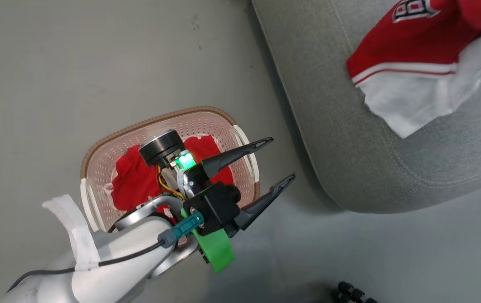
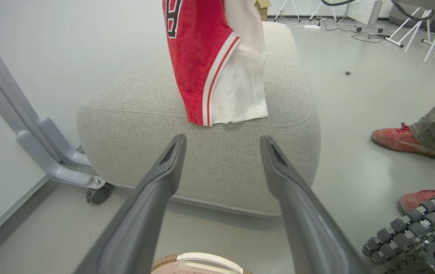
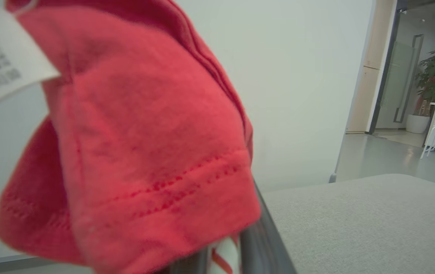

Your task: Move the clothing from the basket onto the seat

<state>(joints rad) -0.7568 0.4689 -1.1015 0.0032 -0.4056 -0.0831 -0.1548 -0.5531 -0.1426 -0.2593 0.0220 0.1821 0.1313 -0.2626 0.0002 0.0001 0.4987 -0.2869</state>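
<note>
Right wrist view: the striped garment [image 3: 137, 152] drapes over the right gripper [image 3: 225, 247] and hides the fingertips. Jaws together, clamped on it. White label [image 3: 0, 72] cut off at the frame edge, print too blurred to read.

Head view: left gripper [image 1: 283, 157] above the basket [image 1: 97, 168], jaws apart and empty. Its wrist covers part of the red garment [image 1: 133, 181] lying inside. Striped garment hangs over the seat [image 1: 350, 147], its lettering cut off at the top.

Left wrist view: a black-outlined figure, perhaps an 8, partly shows.

Head camera downward, wrists level, sharing seat [image 2: 210, 167]
</note>
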